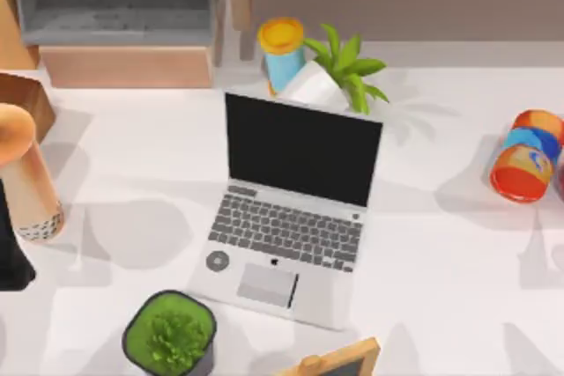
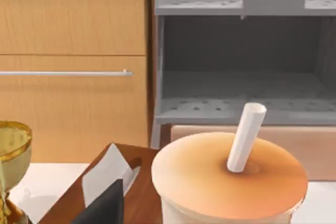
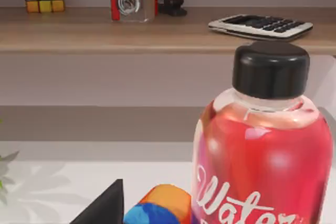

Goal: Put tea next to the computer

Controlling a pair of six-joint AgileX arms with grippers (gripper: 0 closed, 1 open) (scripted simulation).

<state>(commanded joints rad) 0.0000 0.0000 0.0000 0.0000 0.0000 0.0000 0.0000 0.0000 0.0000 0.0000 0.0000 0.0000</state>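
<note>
The tea (image 1: 28, 173), a tall milky-tan cup with dark pearls at its base, stands at the table's far left edge. Well to its right, at the table's middle, the silver-grey computer (image 1: 295, 217) lies open with a black screen. My left arm (image 1: 11, 253) is a dark shape just in front of the tea. In the left wrist view the tan domed lid and white straw (image 2: 245, 137) sit close below the camera. One dark finger (image 2: 107, 205) stands apart from the cup's side; the other is hidden. My right arm is parked at the far right, its finger (image 3: 102, 205) near a red bottle (image 3: 262, 150).
A blue cup with a yellow lid (image 1: 280, 50) and a white potted plant (image 1: 339, 72) stand behind the computer. An orange-red can (image 1: 526, 156) lies at the right. A dark potted plant (image 1: 169, 334) and a small framed board (image 1: 344, 363) sit in front. A brown box (image 1: 22, 99) is behind the tea.
</note>
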